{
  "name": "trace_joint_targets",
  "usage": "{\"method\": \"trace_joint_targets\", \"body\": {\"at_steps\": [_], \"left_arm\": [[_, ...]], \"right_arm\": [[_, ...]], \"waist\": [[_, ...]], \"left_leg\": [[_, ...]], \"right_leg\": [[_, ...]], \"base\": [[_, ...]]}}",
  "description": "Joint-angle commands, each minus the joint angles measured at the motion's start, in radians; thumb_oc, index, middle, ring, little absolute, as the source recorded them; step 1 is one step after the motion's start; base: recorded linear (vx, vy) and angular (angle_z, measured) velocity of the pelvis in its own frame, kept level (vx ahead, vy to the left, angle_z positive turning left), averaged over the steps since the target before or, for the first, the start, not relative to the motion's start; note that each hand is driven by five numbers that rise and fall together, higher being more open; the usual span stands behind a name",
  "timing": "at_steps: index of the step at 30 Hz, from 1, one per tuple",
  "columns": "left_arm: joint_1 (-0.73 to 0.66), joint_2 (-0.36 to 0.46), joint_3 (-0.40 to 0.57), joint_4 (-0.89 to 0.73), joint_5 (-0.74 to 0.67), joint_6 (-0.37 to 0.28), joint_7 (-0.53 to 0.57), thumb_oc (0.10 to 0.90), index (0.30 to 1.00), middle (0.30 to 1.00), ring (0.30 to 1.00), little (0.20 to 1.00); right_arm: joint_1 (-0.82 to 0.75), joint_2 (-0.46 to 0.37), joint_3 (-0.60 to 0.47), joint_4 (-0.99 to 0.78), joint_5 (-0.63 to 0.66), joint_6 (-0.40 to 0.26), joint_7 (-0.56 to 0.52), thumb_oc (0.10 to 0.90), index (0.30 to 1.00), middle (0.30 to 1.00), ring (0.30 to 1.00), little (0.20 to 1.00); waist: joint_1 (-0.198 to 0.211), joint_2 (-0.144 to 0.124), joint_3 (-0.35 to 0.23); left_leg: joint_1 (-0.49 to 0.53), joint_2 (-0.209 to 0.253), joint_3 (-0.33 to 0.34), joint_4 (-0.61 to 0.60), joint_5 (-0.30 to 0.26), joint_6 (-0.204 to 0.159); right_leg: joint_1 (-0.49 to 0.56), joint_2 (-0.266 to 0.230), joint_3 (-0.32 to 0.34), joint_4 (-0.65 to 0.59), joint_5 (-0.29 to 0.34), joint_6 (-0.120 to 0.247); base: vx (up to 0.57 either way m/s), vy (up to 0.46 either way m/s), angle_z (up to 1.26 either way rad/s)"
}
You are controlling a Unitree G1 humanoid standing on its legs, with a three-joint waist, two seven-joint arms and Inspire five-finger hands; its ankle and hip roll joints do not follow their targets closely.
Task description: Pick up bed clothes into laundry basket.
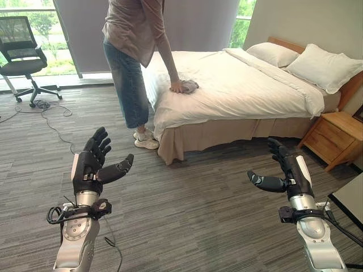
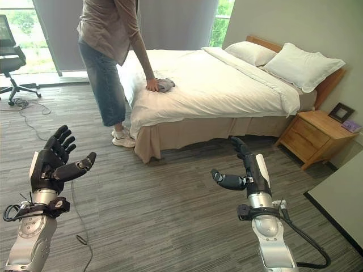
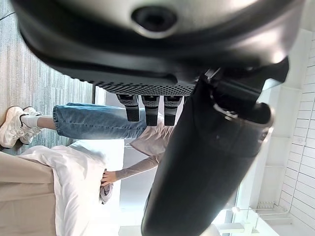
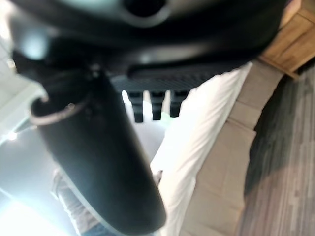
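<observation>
Ahead of both hands: bed (image 1: 238, 90), grey cloth (image 1: 189, 86) under a person's hand (image 1: 177, 87).
Left hand (image 1: 93, 164): fingers spread, empty.
Right hand (image 1: 286, 173): fingers straight, empty.

Smooth white cloth bed sheet (image 1: 238, 90) with soft white pillows (image 1: 326, 67). Crumpled grey cloth garment (image 1: 189, 86) on it. Warm, lightly glossy wooden nightstand (image 1: 332, 139). Grey, streaked matt carpet floor (image 1: 187, 209). Glossy black plastic left hand (image 1: 93, 164).
</observation>
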Motion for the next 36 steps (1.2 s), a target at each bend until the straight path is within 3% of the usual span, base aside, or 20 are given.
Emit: {"method": "trace_joint_targets", "body": {"at_steps": [1, 9, 10, 11, 14, 16, 17, 18, 21, 24, 25, 27, 29, 34, 35, 36], "left_arm": [[-0.083, 0.023, 0.059, -0.093, -0.004, -0.085, -0.02, 0.8, 0.9, 0.9, 0.9, 0.9], [-0.084, 0.026, 0.062, -0.094, 0.001, -0.082, -0.022, 0.8, 0.9, 0.9, 0.9, 0.9], [-0.092, 0.001, 0.006, 0.41, 0.214, 0.071, 0.079, 0.8, 0.9, 0.9, 0.9, 0.9], [-0.09, -0.006, -0.007, 0.404, 0.203, 0.069, 0.056, 0.8, 0.9, 0.9, 0.9, 0.9], [-0.08, -0.016, -0.03, 0.396, 0.208, 0.075, 0.039, 0.8, 0.9, 0.9, 0.9, 0.9], [-0.074, -0.028, -0.037, 0.376, 0.212, 0.076, 0.035, 0.8, 0.9, 0.9, 0.9, 0.9], [-0.074, -0.029, -0.036, 0.375, 0.212, 0.077, 0.035, 0.8, 0.9, 0.9, 0.9, 0.9], [-0.088, -0.024, -0.04, 0.376, 0.216, 0.077, 0.053, 0.8, 0.9, 0.9, 0.9, 0.9], [-0.124, -0.003, -0.059, 0.352, 0.267, 0.073, 0.071, 0.8, 0.9, 0.9, 0.9, 0.9], [-0.203, 0.041, -0.087, 0.305, 0.3, 0.04, 0.085, 0.8, 0.9, 0.9, 0.9, 0.9], [-0.204, 0.041, -0.088, 0.306, 0.299, 0.04, 0.086, 0.8, 0.9, 0.9, 0.9, 0.9], [-0.279, 0.072, -0.101, 0.251, 0.293, -0.002, 0.114, 0.8, 0.9, 0.9, 0.9, 0.9], [-0.326, 0.082, -0.11, 0.21, 0.278, -0.031, 0.132, 0.8, 0.9, 0.9, 0.9, 0.9], [-0.338, 0.074, -0.115, 0.135, 0.247, -0.069, 0.137, 0.8, 0.9, 0.9, 0.9, 0.9], [-0.315, 0.055, -0.113, 0.104, 0.215, -0.081, 0.129, 0.8, 0.9, 0.9, 0.9, 0.9], [-0.301, 0.048, -0.108, 0.098, 0.2, -0.083, 0.121, 0.8, 0.9, 0.9, 0.9, 0.9]], "right_arm": [[-0.147, -0.057, -0.064, -0.086, 0.029, -0.112, -0.023, 0.8, 0.9, 0.9, 0.9, 0.9], [-0.154, -0.06, -0.064, -0.084, 0.028, -0.11, -0.019, 0.8, 0.9, 0.9, 0.9, 0.9], [0.007, -0.035, -0.034, 0.333, -0.112, 0.065, -0.098, 0.8, 0.9, 0.9, 0.9, 0.9], [0.006, -0.033, -0.023, 0.341, -0.143, 0.072, -0.104, 0.8, 0.9, 0.9, 0.9, 0.9], [-0.011, -0.031, -0.01, 0.346, -0.157, 0.077, -0.101, 0.8, 0.9, 0.9, 0.9, 0.9], [-0.033, -0.037, 0.004, 0.327, -0.191, 0.072, -0.105, 0.8, 0.9, 0.9, 0.9, 0.9], [-0.034, -0.037, 0.004, 0.327, -0.191, 0.072, -0.105, 0.8, 0.9, 0.9, 0.9, 0.9], [-0.08, -0.043, 0.026, 0.307, -0.207, 0.077, -0.116, 0.8, 0.9, 0.9, 0.9, 0.9], [-0.125, -0.061, 0.038, 0.283, -0.204, 0.063, -0.129, 0.8, 0.9, 0.9, 0.9, 0.9], [-0.14, -0.103, 0.031, 0.242, -0.195, 0.032, -0.142, 0.8, 0.9, 0.9, 0.9, 0.9], [-0.14, -0.103, 0.03, 0.241, -0.195, 0.032, -0.141, 0.8, 0.9, 0.9, 0.9, 0.9], [-0.141, -0.143, 0.015, 0.177, -0.21, 0.001, -0.158, 0.8, 0.9, 0.9, 0.9, 0.9], [-0.138, -0.173, 0.007, 0.124, -0.258, -0.016, -0.175, 0.8, 0.9, 0.9, 0.9, 0.9], [-0.12, -0.228, -0.017, 0.062, -0.347, -0.033, -0.214, 0.8, 0.9, 0.9, 0.9, 0.9], [-0.119, -0.246, -0.023, 0.027, -0.354, -0.039, -0.216, 0.8, 0.9, 0.9, 0.9, 0.9], [-0.118, -0.248, -0.018, 0.009, -0.351, -0.041, -0.212, 0.8, 0.9, 0.9, 0.9, 0.9]], "waist": [[0.005, 0.012, 0.019], [0.007, 0.009, 0.018], [-0.096, 0.021, 0.075], [-0.085, 0.016, 0.071], [-0.07, 0.007, 0.053], [-0.052, 0.007, 0.056], [-0.052, 0.006, 0.057], [-0.055, 0.014, 0.089], [-0.055, 0.022, 0.094], [-0.076, 0.014, 0.091], [-0.078, 0.017, 0.093], [-0.088, 0.0, 0.088], [-0.095, -0.003, 0.088], [-0.126, -0.013, 0.07], [-0.138, 0.009, 0.075], [-0.143, 0.025, 0.077]], "left_leg": [[0.07, 0.038, 0.061, 0.009, -0.149, -0.033], [0.069, 0.041, 0.06, 0.009, -0.148, -0.033], [0.038, 0.045, 0.197, 0.137, -0.241, -0.001], [0.028, 0.016, 0.179, 0.157, -0.266, 0.017], [0.037, -0.002, 0.185, 0.15, -0.262, 0.019], [0.069, -0.032, 0.173, 0.126, -0.273, 0.045], [0.069, -0.035, 0.174, 0.125, -0.274, 0.048], [0.103, -0.048, 0.177, 0.101, -0.275, 0.065], [0.135, -0.057, 0.172, 0.077, -0.286, 0.069], [0.153, -0.045, 0.145, 0.064, -0.287, 0.037], [0.154, -0.041, 0.143, 0.064, -0.286, 0.035], [0.175, -0.016, 0.145, 0.06, -0.282, -0.005], [0.199, 0.003, 0.146, 0.055, -0.288, -0.03], [0.24, 0.007, 0.131, 0.095, -0.361, -0.055], [0.237, 0.047, 0.106, 0.206, -0.343, -0.088], [0.22, 0.081, 0.1, 0.298, -0.285, -0.116]], "right_leg": [[-0.032, -0.051, -0.067, 0.013, -0.097, 0.011], [-0.035, -0.049, -0.068, 0.013, -0.095, 0.011], [-0.199, -0.054, -0.093, 0.277, -0.149, 0.071], [-0.158, -0.06, -0.083, 0.197, -0.149, 0.045], [-0.138, -0.062, -0.083, 0.17, -0.112, 0.051], [-0.172, -0.095, -0.119, 0.285, -0.046, 0.072], [-0.176, -0.098, -0.116, 0.291, -0.048, 0.075], [-0.243, -0.14, -0.129, 0.453, 0.029, 0.104], [-0.292, -0.145, -0.175, 0.471, -0.008, 0.096], [-0.325, -0.095, -0.193, 0.281, -0.045, 0.083], [-0.317, -0.091, -0.199, 0.268, -0.041, 0.082], [-0.34, -0.106, -0.238, 0.095, -0.005, 0.09], [-0.349, -0.121, -0.282, 0.037, 0.012, 0.099], [-0.307, -0.119, -0.281, 0.028, 0.014, 0.088], [-0.296, -0.111, -0.279, 0.08, 0.001, 0.062], [-0.279, -0.093, -0.28, 0.088, -0.012, 0.038]], "base": [[0.0, 0.0, 0.0], [0.0, 0.0, 0.0], [-0.11, 0.085, 0.14], [-0.13, 0.095, 0.24], [-0.06, 0.081, 0.03], [-0.01, 0.137, 0.03], [-0.04, 0.153, 0.1], [-0.06, 0.154, 0.12], [0.04, 0.094, -0.12], [0.21, -0.1, 0.14], [0.21, -0.138, 0.47], [0.31, -0.24, 0.46], [0.41, -0.293, -0.03], [0.4, -0.254, 0.39], [0.49, -0.35, 0.3], [0.65, -0.485, 0.32]]}}
